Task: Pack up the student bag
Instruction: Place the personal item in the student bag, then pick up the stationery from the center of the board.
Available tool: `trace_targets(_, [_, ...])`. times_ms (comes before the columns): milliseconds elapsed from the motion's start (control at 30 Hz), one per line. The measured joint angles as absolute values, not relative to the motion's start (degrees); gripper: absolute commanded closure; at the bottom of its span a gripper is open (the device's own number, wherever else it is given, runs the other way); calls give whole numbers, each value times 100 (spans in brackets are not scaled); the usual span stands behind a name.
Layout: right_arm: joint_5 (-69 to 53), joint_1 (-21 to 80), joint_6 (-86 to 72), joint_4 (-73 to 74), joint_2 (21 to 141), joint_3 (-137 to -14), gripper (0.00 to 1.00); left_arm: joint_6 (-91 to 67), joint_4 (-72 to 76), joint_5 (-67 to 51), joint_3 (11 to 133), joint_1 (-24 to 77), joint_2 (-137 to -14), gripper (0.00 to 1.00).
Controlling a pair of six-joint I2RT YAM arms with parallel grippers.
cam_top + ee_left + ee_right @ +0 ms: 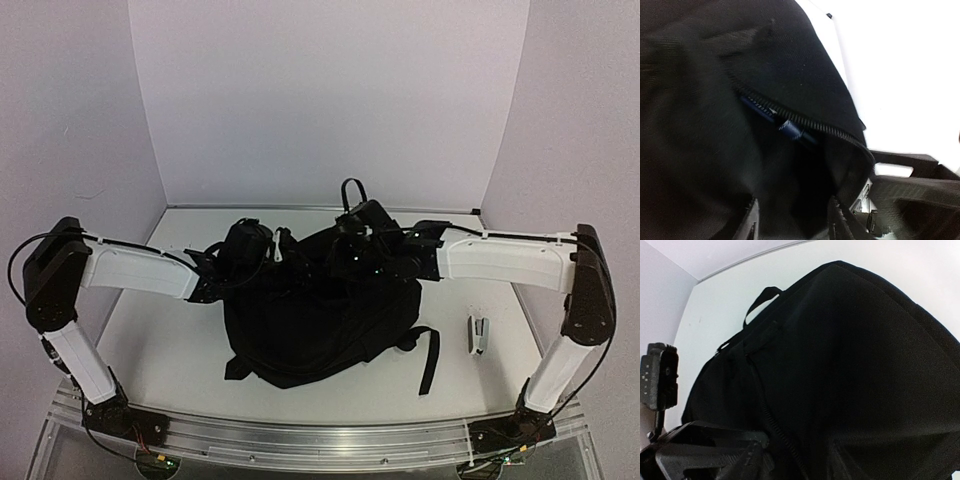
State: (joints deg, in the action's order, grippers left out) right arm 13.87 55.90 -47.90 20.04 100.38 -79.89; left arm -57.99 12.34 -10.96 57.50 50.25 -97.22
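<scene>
Left of the stapler [478,335] we had the student bag [320,330] slumped soft and floppy, left gripper [792,225] and right gripper [797,462] both spread at its zipper [815,125], pinching nothing, and we judged that firmer zipper edge the place to grab.

The student bag [320,320] fills the middle of the table [160,350] in the top view. Both arms crowd its upper end, the left arm [140,272] reaching in from the left edge and the right arm [500,262] from the right, so the way over the bag's top is blocked. Bare tabletop lies at lower left and in a band behind the bag up to the back wall [320,100]. At right, a small grey stapler-like item [478,335] lies near a loose strap [430,360], narrowing that side. In the left wrist view the zipper [815,126] gapes. A dark opening sits below it at lower middle, hemmed in by folds of fabric.
</scene>
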Motion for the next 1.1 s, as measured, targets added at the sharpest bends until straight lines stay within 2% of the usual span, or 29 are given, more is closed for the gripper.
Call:
trace_targets(100, [1186,5590,-4613,1996,9584,-7894,28,-5740,1060,-1188,5453,4872,-9266,34])
trace_targets(200, [1077,5577,-4505,1962,9102,-7779,19,-5679,775,-1220,5201,4647,-8819,17])
trace_targets(400, [916,5030,-4447,2043,8286,-7247,11,-5459,-13,-1231,5004,4030,-8072,6])
trace_targets(667, [600,3270,-4456,2288,7911,-5795,2,-5246,-617,-1177,4953,3720,-7672,2])
trace_targets(833, [488,2353,-4539,2422,7861,-4897,2,-5240,-773,-1179,4895,3636,-7655,1])
trace_targets(1100, [466,1506,-4763,2432,7457,-3887,2,-5247,-792,-1184,4775,3554,-7641,0])
